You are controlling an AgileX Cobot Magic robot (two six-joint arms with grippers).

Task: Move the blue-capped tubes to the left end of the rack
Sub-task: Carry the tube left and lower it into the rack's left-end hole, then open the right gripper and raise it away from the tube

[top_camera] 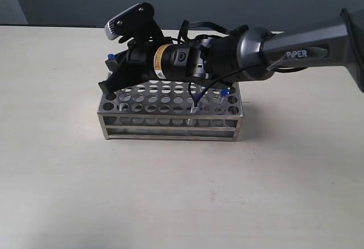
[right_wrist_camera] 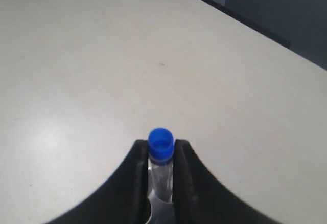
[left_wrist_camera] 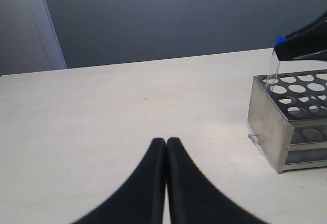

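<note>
The shiny metal rack (top_camera: pixel 170 116) stands mid-table. My right gripper (top_camera: pixel 111 73) reaches across to its left end and is shut on a blue-capped tube (top_camera: pixel 109 57). The right wrist view shows that tube (right_wrist_camera: pixel 160 143) clamped just below its cap between the black fingers (right_wrist_camera: pixel 133 178). From the left wrist view, the held tube (left_wrist_camera: pixel 274 68) is upright over a corner hole of the rack (left_wrist_camera: pixel 271 121). Two more blue-capped tubes (top_camera: pixel 196 99) (top_camera: pixel 224 94) stand in holes near the right end. The arm hides part of the rack. My left gripper (left_wrist_camera: pixel 166 141) is shut and empty, low over the table, away from the rack.
The pale table (top_camera: pixel 170 192) stretches round the rack on all sides. A dark grey wall (left_wrist_camera: pixel 168 14) runs behind the table's far edge. The right arm's grey body (top_camera: pixel 296 47) spans the space above the rack's right half.
</note>
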